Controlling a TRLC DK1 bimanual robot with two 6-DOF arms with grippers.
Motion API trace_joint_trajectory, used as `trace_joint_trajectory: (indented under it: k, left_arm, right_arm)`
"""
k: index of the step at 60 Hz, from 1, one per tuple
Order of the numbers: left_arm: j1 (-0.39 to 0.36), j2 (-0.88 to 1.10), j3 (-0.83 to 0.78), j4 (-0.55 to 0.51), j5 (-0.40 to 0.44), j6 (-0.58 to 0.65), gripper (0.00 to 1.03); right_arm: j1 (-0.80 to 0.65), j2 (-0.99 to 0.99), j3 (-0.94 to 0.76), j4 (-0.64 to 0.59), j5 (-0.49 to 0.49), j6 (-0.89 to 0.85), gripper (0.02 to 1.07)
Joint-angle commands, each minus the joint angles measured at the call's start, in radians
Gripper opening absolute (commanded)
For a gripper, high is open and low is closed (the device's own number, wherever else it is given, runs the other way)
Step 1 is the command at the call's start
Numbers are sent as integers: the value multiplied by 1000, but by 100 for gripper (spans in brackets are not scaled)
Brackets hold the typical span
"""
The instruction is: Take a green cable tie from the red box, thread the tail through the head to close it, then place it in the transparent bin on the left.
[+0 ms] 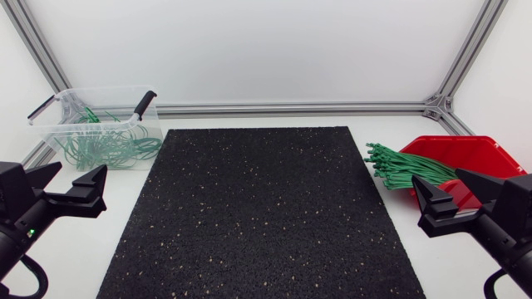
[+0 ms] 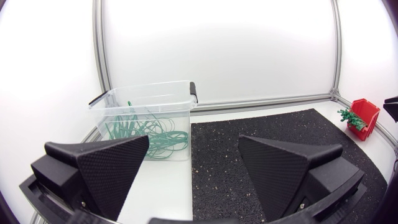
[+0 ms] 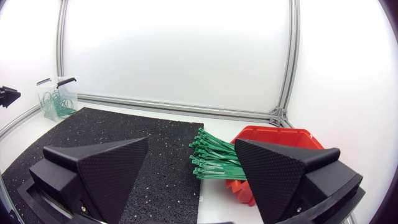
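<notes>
While both arms sit at the near corners of the table, the left gripper (image 1: 73,178) has its two fat, wedge-shaped fingers spread wide apart and it holds nothing. The fingers are dull black with a fine woven look. The right gripper (image 1: 445,189) is spread wide in the same way and is not holding anything either.

Between the two grippers lies a big black mat (image 1: 258,208). It is flat, has straight sides, and looks rough and crumbly, with tiny pale specks all over it. It rests on the smooth white table (image 1: 125,208).

Just past the right gripper is the red box (image 1: 474,149), made of shiny plastic with slanted walls. A thick bunch of green cable ties (image 1: 403,166) sticks out of its open front. They are long, thin and straight, and their ends reach toward the edge of the mat.

Ahead of the left gripper, at the far left corner, stands the transparent bin (image 1: 58,104). It is a clear plastic tub with black handles (image 1: 145,101). Inside it lie looped ties (image 1: 108,145), thin green rings tangled in a pile.
</notes>
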Motion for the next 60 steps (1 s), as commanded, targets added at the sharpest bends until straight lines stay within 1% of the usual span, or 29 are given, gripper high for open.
trace_joint_trajectory:
  k: [1, 20, 46, 60]
  left_arm:
    - [-5, -45, -48, 2, -8, -32, 100]
    - [-8, -205, -147, -5, -8, -47, 100]
    - [-11, -427, -286, -16, -9, -69, 100]
    - [-11, -430, -288, -16, -9, -70, 100]
  right_arm:
    - [-9, -46, -59, 40, 19, 30, 103]
    - [-17, -205, -218, 165, 72, 71, 103]
    - [-17, -207, -219, 166, 73, 71, 103]
    - [-17, -207, -219, 166, 73, 71, 103]
